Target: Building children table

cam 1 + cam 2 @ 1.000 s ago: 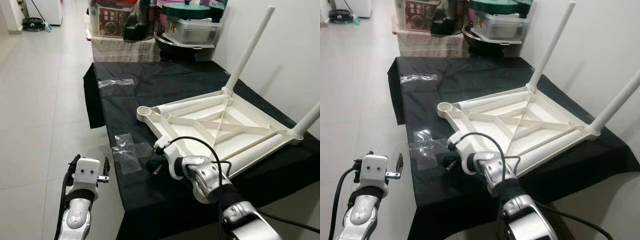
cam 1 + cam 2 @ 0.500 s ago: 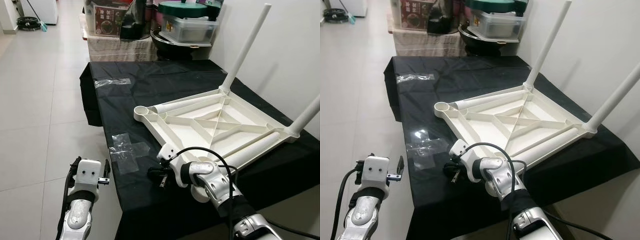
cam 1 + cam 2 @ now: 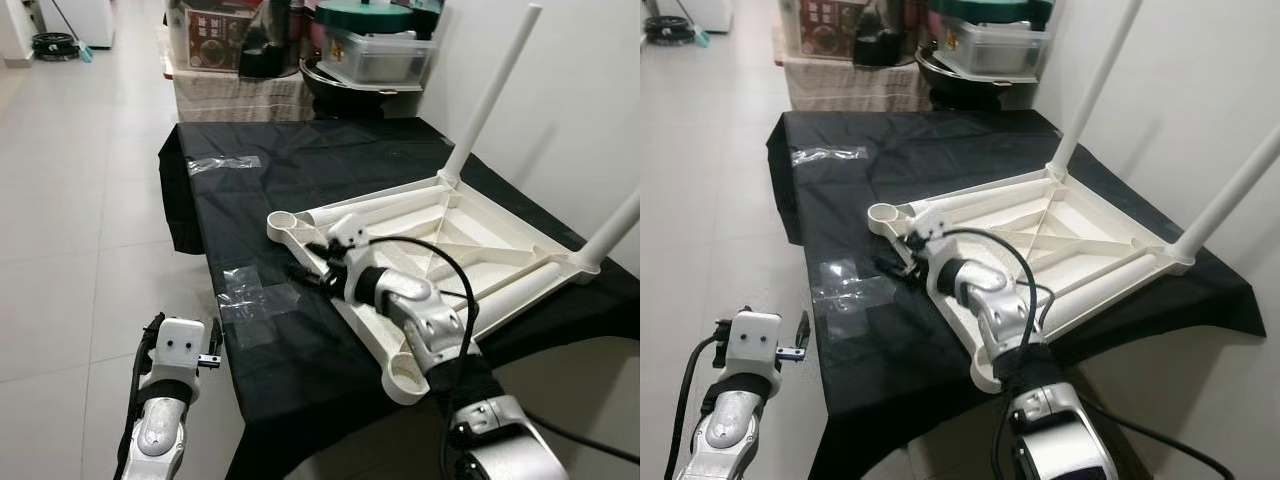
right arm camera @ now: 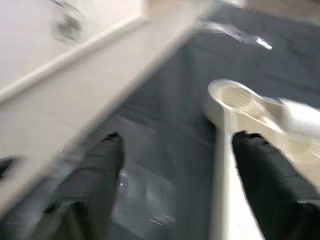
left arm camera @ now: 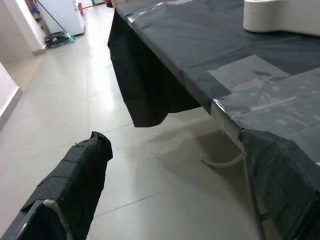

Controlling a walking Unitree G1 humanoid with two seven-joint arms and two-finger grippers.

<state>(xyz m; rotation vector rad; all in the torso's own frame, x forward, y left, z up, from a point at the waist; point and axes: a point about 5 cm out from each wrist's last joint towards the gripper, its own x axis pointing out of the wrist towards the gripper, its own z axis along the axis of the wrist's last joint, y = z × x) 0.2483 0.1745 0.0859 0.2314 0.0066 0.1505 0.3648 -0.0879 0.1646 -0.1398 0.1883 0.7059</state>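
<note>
white plastic makes up the upturned child's table (image 3: 440, 250), which lies underside up on the black cloth (image 3: 300, 170) of a work table, two legs already standing up from its far corners: one leg (image 3: 492, 95) at the back and one (image 3: 612, 232) at the robot's right. two corners carry no upright leg: the round empty socket (image 3: 284, 221) at the robot's left end of the frame, and another socket (image 3: 405, 375) at the near edge. a loose leg (image 3: 375, 209) appears to lie flat along the frame's far-left rail, its long axis running from the empty socket toward the back leg.

the right gripper (image 3: 312, 276) reaches across the near-left rail, fingers spread wide with nothing between them; in the right wrist view one finger (image 4: 262, 175) sits over the white rail and the other (image 4: 97, 172) over the cloth, with the socket ahead and slightly to one side. the gripper is just short of that socket, so the lying leg is beyond it, across the corner.

the left gripper (image 3: 178, 345) hangs idle off the table's edge above the floor tiles, fingers apart, well away from the frame. the right arm is plainly the nearer one. a judgement: the next reach likely needs to travel forward past the socket and turn so the fingers cross the leg's long axis.

crumpled clear plastic wrap (image 3: 252, 295) lies on the cloth just left of the gripper.
</note>
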